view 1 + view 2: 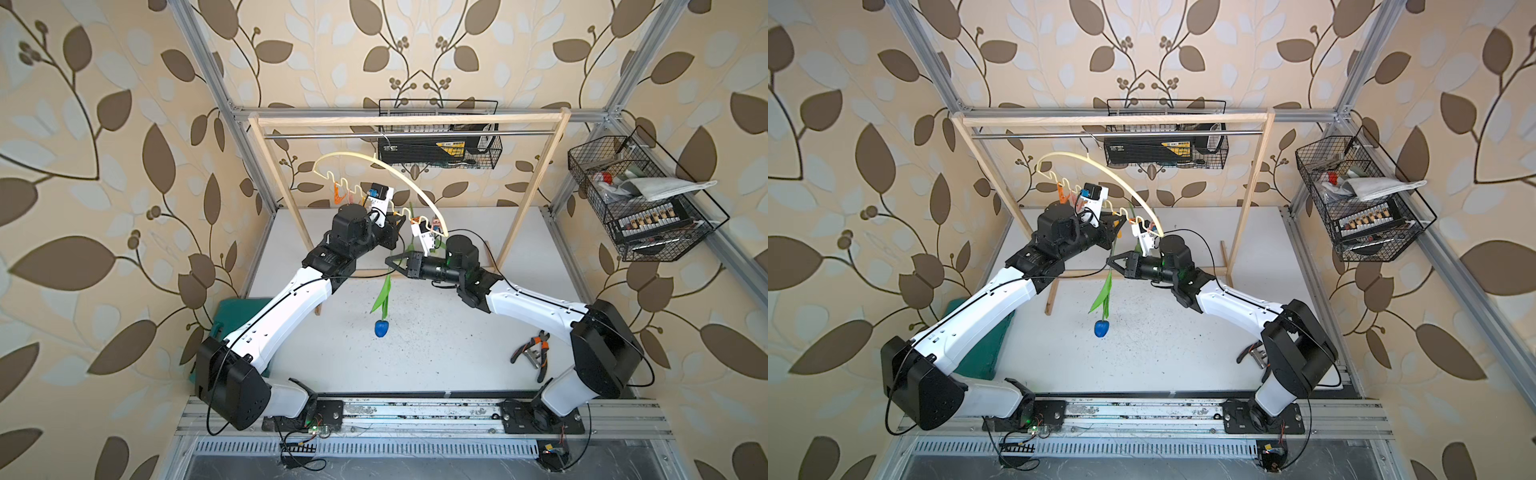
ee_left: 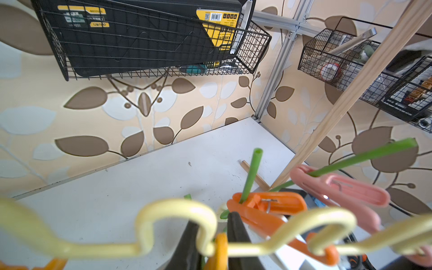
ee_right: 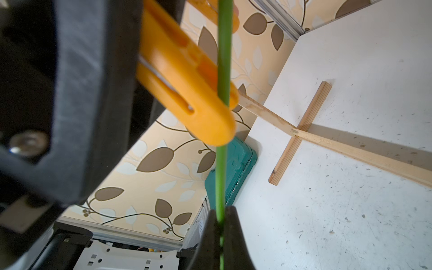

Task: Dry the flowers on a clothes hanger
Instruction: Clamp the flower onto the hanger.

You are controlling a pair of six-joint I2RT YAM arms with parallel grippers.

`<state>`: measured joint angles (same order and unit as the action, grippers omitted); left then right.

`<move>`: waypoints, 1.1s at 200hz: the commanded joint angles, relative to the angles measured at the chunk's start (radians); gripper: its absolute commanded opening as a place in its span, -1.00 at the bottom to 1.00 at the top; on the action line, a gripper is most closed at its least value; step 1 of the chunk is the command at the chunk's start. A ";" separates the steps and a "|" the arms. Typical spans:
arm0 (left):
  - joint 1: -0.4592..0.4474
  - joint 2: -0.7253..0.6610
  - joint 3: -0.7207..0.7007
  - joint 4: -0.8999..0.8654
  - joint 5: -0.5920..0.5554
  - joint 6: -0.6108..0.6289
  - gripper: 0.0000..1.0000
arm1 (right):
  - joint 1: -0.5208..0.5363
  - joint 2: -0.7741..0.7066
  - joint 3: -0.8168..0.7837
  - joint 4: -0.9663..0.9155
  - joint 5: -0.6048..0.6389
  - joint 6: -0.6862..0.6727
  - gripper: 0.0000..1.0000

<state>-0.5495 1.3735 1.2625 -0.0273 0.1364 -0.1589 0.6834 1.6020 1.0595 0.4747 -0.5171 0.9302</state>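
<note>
Here we see the right gripper (image 3: pixel 220 224) pinching the one blue tulip's (image 1: pixel 381 328) stem (image 3: pixel 223 58), head hanging below; the left gripper (image 2: pixel 214 243) squeezes a yellow clip (image 3: pixel 187 98) at it. Two more stems (image 2: pixel 252 173) sit clipped on the hanger (image 1: pixel 415 183).

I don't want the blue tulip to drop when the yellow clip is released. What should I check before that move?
1. Right gripper shut on the blue tulip's stem: ok.
2. Left gripper pinching the yellow clip: ok.
3. Stem seated between the clip's jaws: cannot tell; it crosses near the clip's tip.
4. Clothes hanger hooked on the metal rod: ok.
5. One other stem held in the orange clip, another in the pink clip: ok.
</note>
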 commanded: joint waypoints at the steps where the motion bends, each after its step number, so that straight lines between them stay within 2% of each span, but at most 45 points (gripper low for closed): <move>1: -0.001 -0.011 0.020 -0.006 0.000 -0.009 -0.65 | 0.008 -0.039 0.017 0.048 -0.012 -0.033 -1.00; 84: -0.001 -0.005 0.031 -0.025 0.000 -0.008 -0.59 | 0.021 -0.053 0.040 -0.062 0.025 -0.156 -1.00; 134: -0.001 -0.006 0.028 -0.023 0.001 -0.012 -0.56 | 0.021 -0.051 0.043 -0.054 0.026 -0.150 -1.00; 220: 0.000 -0.012 0.023 -0.026 -0.001 -0.010 -0.64 | 0.021 -0.045 0.071 -0.059 0.042 -0.145 -1.00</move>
<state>-0.5495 1.3735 1.2644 -0.0280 0.1364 -0.1627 0.6983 1.5810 1.0752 0.3912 -0.4900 0.8032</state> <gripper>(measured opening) 0.200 0.047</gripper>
